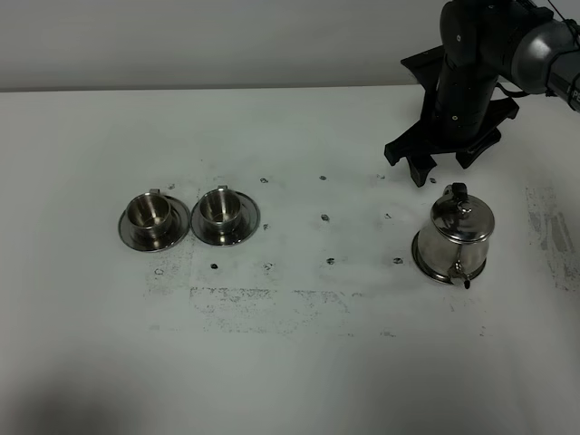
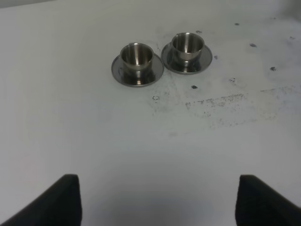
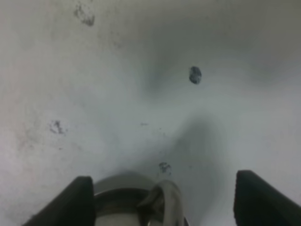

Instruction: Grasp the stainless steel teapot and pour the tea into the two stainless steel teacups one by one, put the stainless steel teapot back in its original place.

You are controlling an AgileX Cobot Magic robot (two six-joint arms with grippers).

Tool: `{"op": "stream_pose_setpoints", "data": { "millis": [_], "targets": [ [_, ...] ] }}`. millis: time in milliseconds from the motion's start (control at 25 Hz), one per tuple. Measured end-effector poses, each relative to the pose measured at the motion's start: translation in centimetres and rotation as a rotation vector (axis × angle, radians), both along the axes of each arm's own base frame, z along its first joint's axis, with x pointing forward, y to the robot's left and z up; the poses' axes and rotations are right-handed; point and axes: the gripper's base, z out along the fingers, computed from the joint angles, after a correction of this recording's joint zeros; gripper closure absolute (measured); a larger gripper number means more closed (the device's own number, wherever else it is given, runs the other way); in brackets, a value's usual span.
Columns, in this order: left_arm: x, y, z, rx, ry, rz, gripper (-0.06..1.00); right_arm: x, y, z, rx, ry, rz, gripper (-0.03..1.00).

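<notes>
The stainless steel teapot (image 1: 453, 235) stands upright on the white table at the right, spout toward the front. My right gripper (image 1: 444, 163) hangs open just behind it, apart from its ring handle (image 3: 167, 200), which shows between the open fingers (image 3: 70, 202) in the right wrist view. The two stainless steel teacups (image 1: 148, 214) (image 1: 219, 208) stand on their saucers side by side at the left; they also show in the left wrist view (image 2: 137, 55) (image 2: 187, 44). My left gripper (image 2: 157, 202) is open and empty, well short of the cups. No tea is visible.
The white table (image 1: 290, 362) carries small dark specks and scuffed grey patches (image 1: 272, 299) in the middle. The right arm's black body (image 1: 471, 63) rises at the back right. The left arm is out of the exterior high view.
</notes>
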Motion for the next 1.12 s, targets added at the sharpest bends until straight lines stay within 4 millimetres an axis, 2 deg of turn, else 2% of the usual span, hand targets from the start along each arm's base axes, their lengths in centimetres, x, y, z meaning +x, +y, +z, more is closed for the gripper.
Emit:
{"op": "stream_pose_setpoints", "data": {
  "millis": [160,280,480,880,1120],
  "targets": [
    [0.0,0.0,0.0,0.000,0.000,0.000,0.30,-0.1,0.5,0.0,0.054,0.012,-0.010,0.38],
    [0.0,0.0,0.0,0.001,0.000,0.000,0.30,-0.4,1.9,0.0,0.143,0.030,0.005,0.38],
    [0.0,0.0,0.0,0.001,0.000,0.000,0.30,-0.9,3.8,0.0,0.169,0.038,0.042,0.38],
    [0.0,0.0,0.0,0.001,0.000,0.000,0.30,-1.0,4.2,0.0,0.201,0.047,0.036,0.38],
    [0.0,0.0,0.0,0.001,0.000,0.000,0.30,-1.7,3.9,-1.5,0.174,0.103,0.035,0.38]
  ]
}}
